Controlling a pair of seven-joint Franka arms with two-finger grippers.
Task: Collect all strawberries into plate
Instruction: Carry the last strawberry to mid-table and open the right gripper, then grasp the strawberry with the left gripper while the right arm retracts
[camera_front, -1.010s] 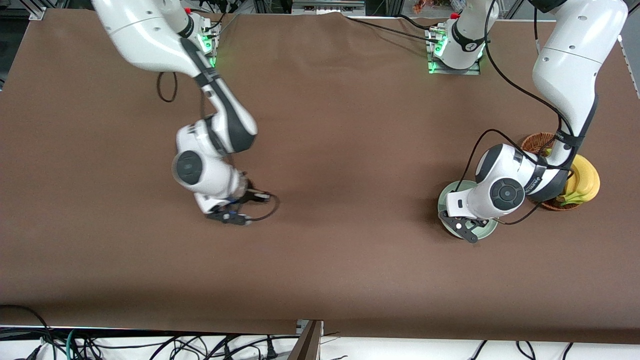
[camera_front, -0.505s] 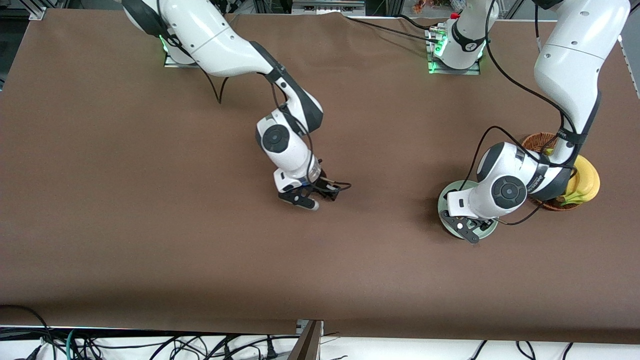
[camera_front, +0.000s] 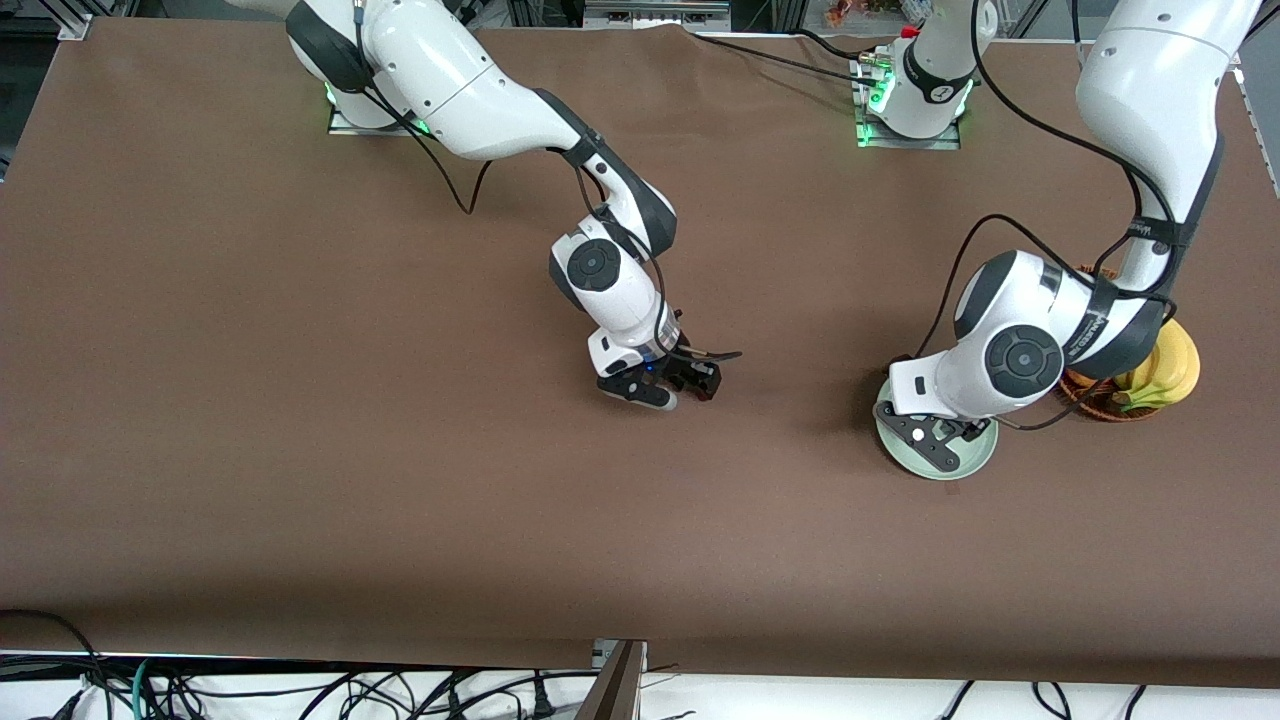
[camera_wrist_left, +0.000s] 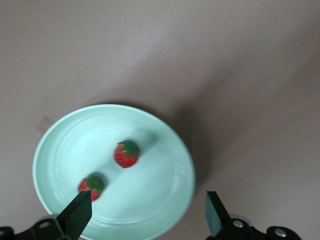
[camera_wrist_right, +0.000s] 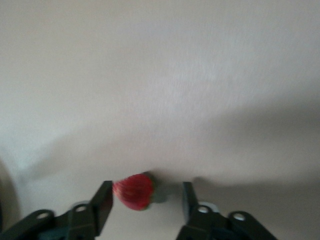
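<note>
So two strawberries (camera_wrist_left: 126, 153) are sitting in the plate (camera_wrist_left: 165, 140) under the wide left claw (camera_wrist_left: 147, 215); the right claw (camera_wrist_right: 147, 202), parted mid-surface, is straddling the third strawberry (camera_wrist_right: 134, 191).

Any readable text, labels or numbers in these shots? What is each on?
Nothing reads clearly.
left arm's wrist link: a strip of small lettering, too small to read.
left arm's base: small white mark on the dark band, unreadable.
plate, strawberries, tablecloth: no text.
</note>
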